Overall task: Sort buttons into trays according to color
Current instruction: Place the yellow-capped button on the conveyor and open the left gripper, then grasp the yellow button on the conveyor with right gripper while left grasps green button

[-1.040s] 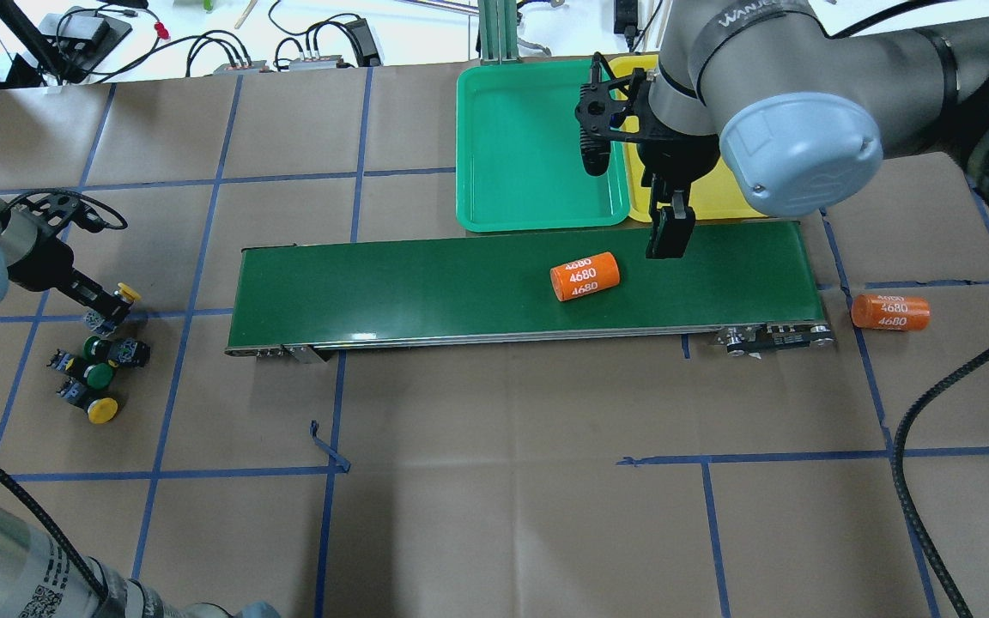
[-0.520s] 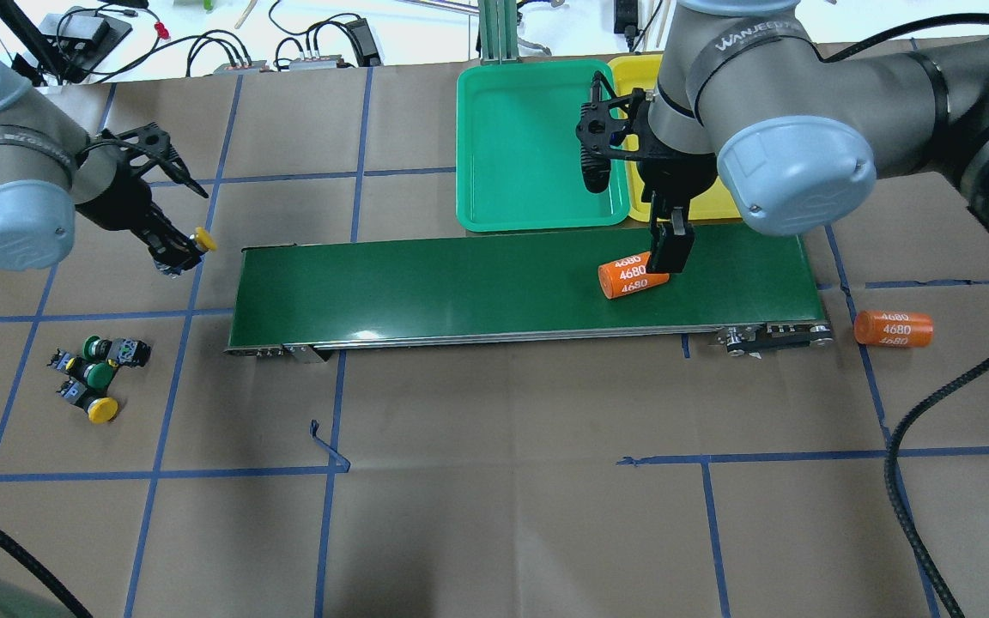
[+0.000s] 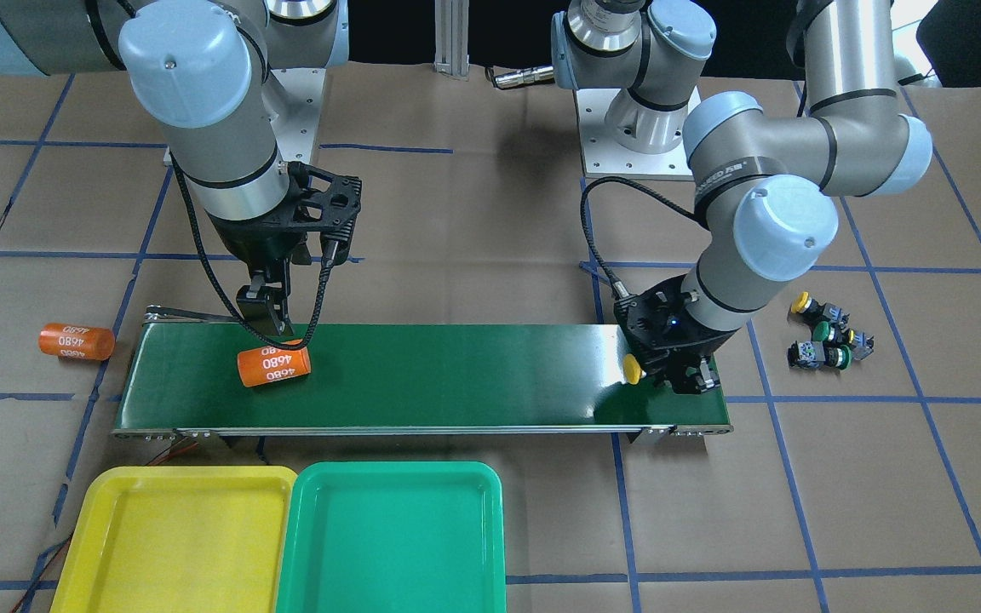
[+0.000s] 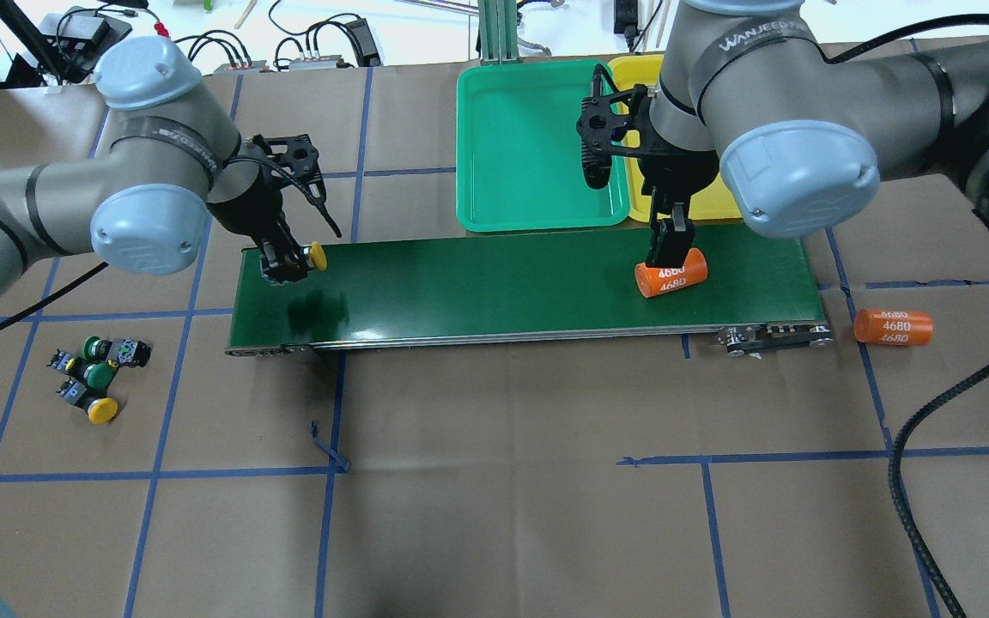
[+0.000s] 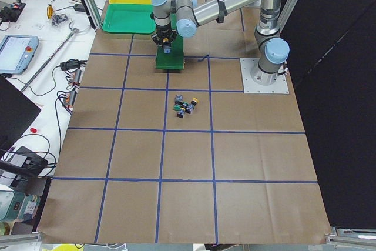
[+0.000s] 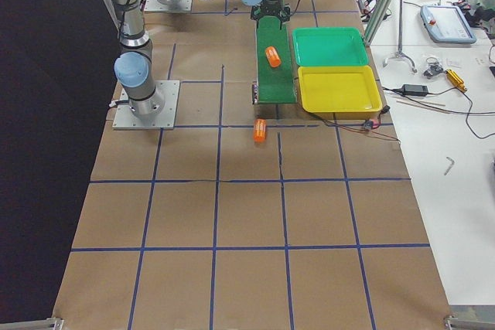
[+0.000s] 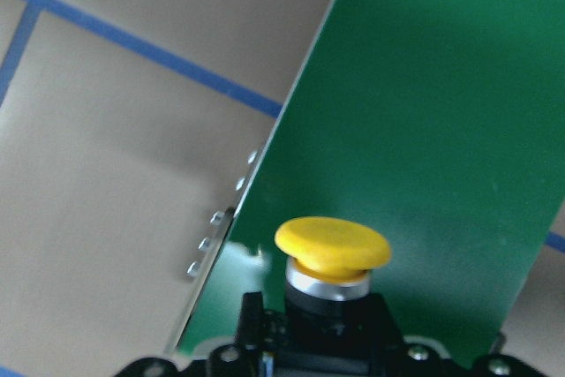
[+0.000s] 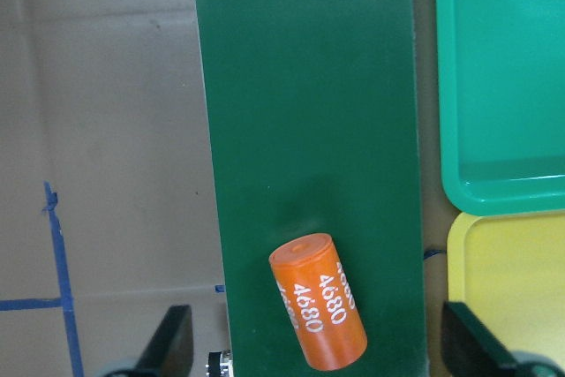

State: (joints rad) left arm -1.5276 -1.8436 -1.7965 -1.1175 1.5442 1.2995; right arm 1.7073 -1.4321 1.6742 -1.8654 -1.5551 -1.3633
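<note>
1. The step in hand looks like a feed. The left gripper (image 4: 282,262) holds the yellow button (image 4: 316,255) over the left end of the conveyor belt (image 4: 494,283). Its fingers are closed on the button's dark body, and the cap points right along the belt. I cannot tell whether the button touches the belt yet.
2. To do it well, bring the body down until it rests on the belt before the fingers part. The wrist view shows the button close to the belt's left end, so set it further in. Lay it on a flat face of the blocky body, since the round cap could make it tip or roll. Then open and lift straight up, so the fingers do not drag it.
3. The right gripper (image 4: 669,245) hangs over the right part of the belt with its fingers spread wide, gripping nothing. An orange cylinder (image 4: 671,273) lies on the belt right under it. It is no part of the sorting and probably should be out of the way before the button arrives. A second cylinder (image 4: 893,327) lies on the desk (image 4: 494,498) just past the belt's right end.
4. The three other buttons (image 4: 93,378), two green-capped and one yellow-capped, huddle on the desk at the near left, well apart from the belt.
5. The green tray (image 3: 388,545) and the yellow tray (image 3: 175,545) sit side by side just beyond the belt's far edge, toward its right end. Green is the left of the pair. Both are empty. The held button belongs in the yellow one.
</note>
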